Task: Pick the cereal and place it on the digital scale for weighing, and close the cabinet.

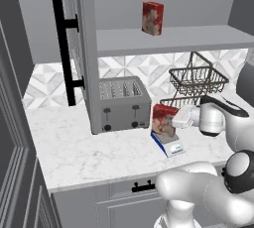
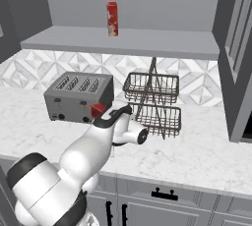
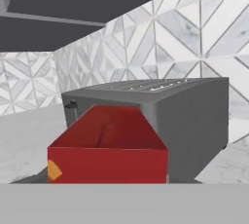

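Observation:
The cereal (image 1: 163, 121), a small red box with a pale picture, stands on the digital scale (image 1: 172, 148), whose blue base and display strip show beneath it in front of the toaster. My gripper (image 1: 176, 118) reaches in level from the right and is shut on the box's upper part. The hand view looks over the box's red top (image 3: 108, 138); the fingertips are hidden there. A corner of the cereal (image 2: 99, 109) peeks out behind my arm. The look-alike box (image 1: 153, 18) stands on the cabinet shelf (image 1: 168, 39). The cabinet's left door (image 1: 74, 38) stands open.
A grey toaster (image 1: 124, 104) sits just behind and left of the scale. A two-tier wire basket (image 1: 197, 81) stands to the right at the back. The cabinet's right door (image 2: 238, 58) also stands open. Base drawers (image 1: 144, 187) lie below the counter edge.

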You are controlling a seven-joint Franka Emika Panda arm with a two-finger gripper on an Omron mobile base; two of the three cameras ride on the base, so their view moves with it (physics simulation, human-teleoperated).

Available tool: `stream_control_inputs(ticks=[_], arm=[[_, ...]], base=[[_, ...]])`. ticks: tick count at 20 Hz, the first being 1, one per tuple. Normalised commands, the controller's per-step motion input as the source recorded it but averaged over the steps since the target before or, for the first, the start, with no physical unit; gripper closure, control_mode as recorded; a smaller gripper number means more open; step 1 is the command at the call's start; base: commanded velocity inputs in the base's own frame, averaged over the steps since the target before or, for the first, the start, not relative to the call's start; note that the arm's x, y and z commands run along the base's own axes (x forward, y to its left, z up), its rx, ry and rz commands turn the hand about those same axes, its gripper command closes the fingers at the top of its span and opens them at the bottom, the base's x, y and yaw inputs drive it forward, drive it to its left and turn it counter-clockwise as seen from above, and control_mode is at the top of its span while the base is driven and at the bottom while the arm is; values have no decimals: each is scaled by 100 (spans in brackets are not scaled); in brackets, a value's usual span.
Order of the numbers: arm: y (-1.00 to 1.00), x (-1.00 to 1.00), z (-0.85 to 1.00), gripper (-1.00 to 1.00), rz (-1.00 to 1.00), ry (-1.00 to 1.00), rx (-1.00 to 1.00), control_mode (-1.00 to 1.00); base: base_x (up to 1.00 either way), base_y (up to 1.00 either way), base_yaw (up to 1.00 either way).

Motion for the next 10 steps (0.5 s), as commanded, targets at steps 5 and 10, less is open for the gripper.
stream_control_inputs(ticks=[5,10], arm=[[-5,0,0,100,-7,0,0,-100],[-7,-17,1,100,-8,0,0,-100]], base=[[0,0,0],[0,0,0]])
